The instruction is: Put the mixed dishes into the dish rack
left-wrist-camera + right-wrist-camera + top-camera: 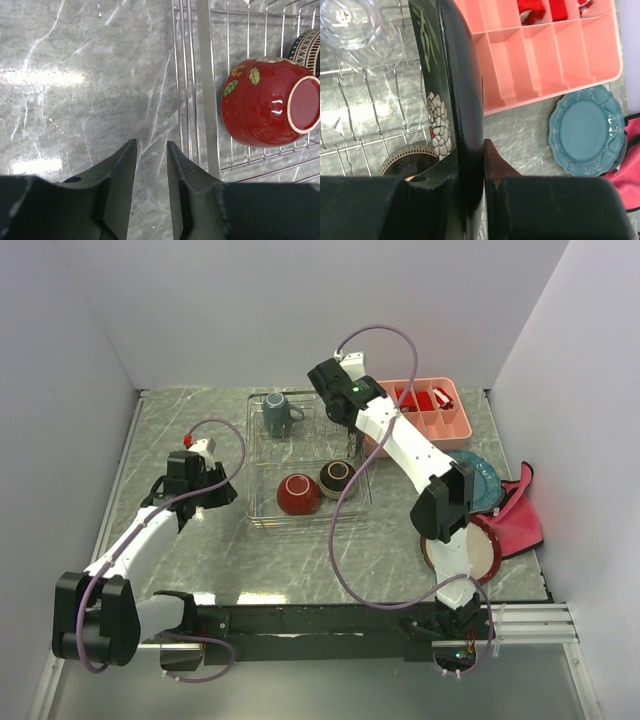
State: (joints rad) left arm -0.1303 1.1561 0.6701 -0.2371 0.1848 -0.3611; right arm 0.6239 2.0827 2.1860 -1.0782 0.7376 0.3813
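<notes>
Right gripper (468, 157) clenched on black floral square plate (454, 75), held on edge over the far-right part of the dish rack (262, 518), probably so it slots upright between wires. Left gripper (151, 150) holds nothing, fingers slightly parted, over table (75, 75) just left of rack. Red bowl (260, 102) and grey-blue mug (277, 415) sit inside rack.

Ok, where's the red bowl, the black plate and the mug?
red bowl (265, 102): left wrist view, on its rounded side.
black plate (465, 90): right wrist view, on its dark edge.
mug (276, 417): top view, on its body.
</notes>
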